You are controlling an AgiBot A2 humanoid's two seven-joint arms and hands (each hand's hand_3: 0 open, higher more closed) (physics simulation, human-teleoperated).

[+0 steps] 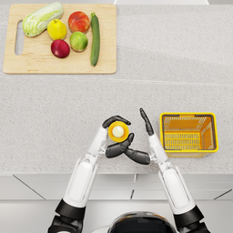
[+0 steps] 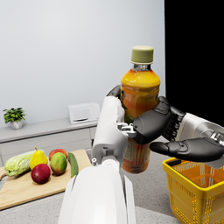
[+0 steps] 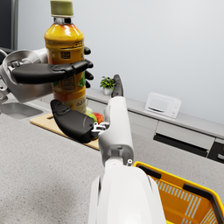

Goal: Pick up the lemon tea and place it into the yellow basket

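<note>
The lemon tea [image 1: 118,131] is an orange bottle with a pale green cap. It stands upright above the counter, gripped by my left hand [image 1: 116,149], whose fingers wrap its body [image 2: 139,96]. The left wrist view shows my left hand [image 2: 151,124] around the label. My right hand [image 1: 150,136] is open just right of the bottle, fingers together and thumb low near the bottle's base; whether it touches the bottle I cannot tell. In the right wrist view the bottle [image 3: 65,57] rises beyond my right hand [image 3: 74,121]. The yellow basket [image 1: 187,115] sits empty right of both hands.
A wooden cutting board [image 1: 27,63] at the far left carries a cabbage [image 1: 42,18], a pear [image 1: 57,29], apples and a cucumber [image 1: 95,38]. The counter's front edge runs beneath my forearms. The basket [image 2: 192,192] is close beside the hands.
</note>
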